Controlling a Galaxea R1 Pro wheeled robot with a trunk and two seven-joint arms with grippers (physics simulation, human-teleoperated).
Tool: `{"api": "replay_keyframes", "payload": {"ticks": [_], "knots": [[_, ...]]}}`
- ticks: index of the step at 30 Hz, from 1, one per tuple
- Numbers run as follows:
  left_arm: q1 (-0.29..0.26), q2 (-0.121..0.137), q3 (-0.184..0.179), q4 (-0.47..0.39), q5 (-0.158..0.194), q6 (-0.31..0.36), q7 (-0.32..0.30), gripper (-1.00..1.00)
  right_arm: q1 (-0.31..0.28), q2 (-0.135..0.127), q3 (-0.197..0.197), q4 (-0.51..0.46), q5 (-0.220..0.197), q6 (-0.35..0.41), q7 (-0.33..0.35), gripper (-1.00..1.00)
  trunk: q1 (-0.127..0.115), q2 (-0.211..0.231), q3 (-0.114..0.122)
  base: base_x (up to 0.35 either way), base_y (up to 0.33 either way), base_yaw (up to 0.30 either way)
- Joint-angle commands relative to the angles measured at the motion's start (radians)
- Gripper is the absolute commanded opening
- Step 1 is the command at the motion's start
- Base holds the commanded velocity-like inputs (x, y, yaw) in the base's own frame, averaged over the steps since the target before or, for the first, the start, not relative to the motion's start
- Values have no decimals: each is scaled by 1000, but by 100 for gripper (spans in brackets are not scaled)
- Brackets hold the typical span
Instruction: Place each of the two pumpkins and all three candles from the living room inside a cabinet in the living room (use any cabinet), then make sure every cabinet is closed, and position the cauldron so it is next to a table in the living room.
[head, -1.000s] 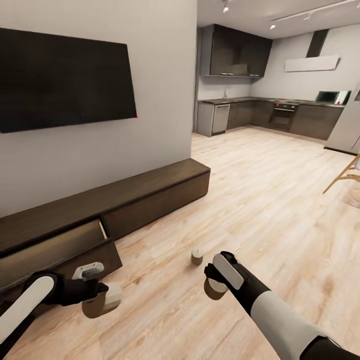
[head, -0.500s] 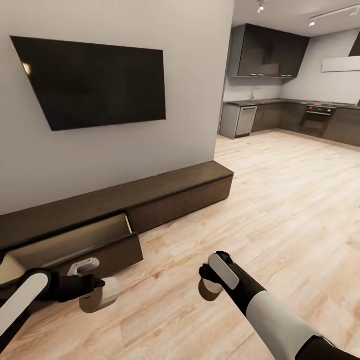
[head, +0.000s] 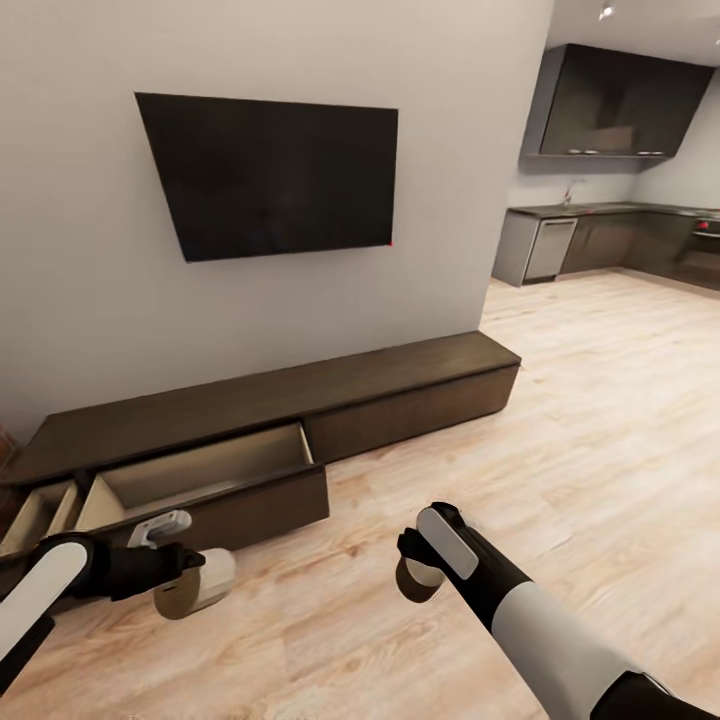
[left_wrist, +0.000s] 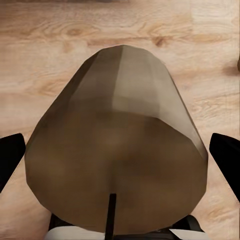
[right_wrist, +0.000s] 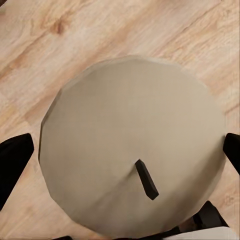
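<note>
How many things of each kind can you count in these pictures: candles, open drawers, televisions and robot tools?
Candles: 2, one in the left tool, one in the right tool
Open drawers: 2
Televisions: 1
Robot tools: 2
Total: 7

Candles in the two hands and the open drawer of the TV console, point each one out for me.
Left hand's candle (left_wrist: 117, 145), left wrist view, on its olive-tan side.
Right hand's candle (right_wrist: 132, 155), right wrist view, on its pale flat top.
Open drawer (head: 205, 470), head view, on its beige interior.
</note>
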Motion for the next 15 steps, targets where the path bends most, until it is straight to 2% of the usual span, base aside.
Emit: {"api": "replay_keyframes", "payload": {"ticks": [1, 10, 15], "knots": [[-1, 1, 0, -1, 12, 0, 11, -100, -1, -1, 3, -1, -5, 3, -7, -100, -4, 7, 2, 0, 129, 288], [-1, 3, 5, -1, 11, 0, 10, -100, -1, -1, 3, -1, -5, 3, -4, -100, -38, 70, 30, 0, 33, 288], [-1, 3, 5, -1, 12, 0, 10, -100, -1, -1, 3, -1, -5, 3, -4, -100, -38, 70, 30, 0, 1, 288]]}}
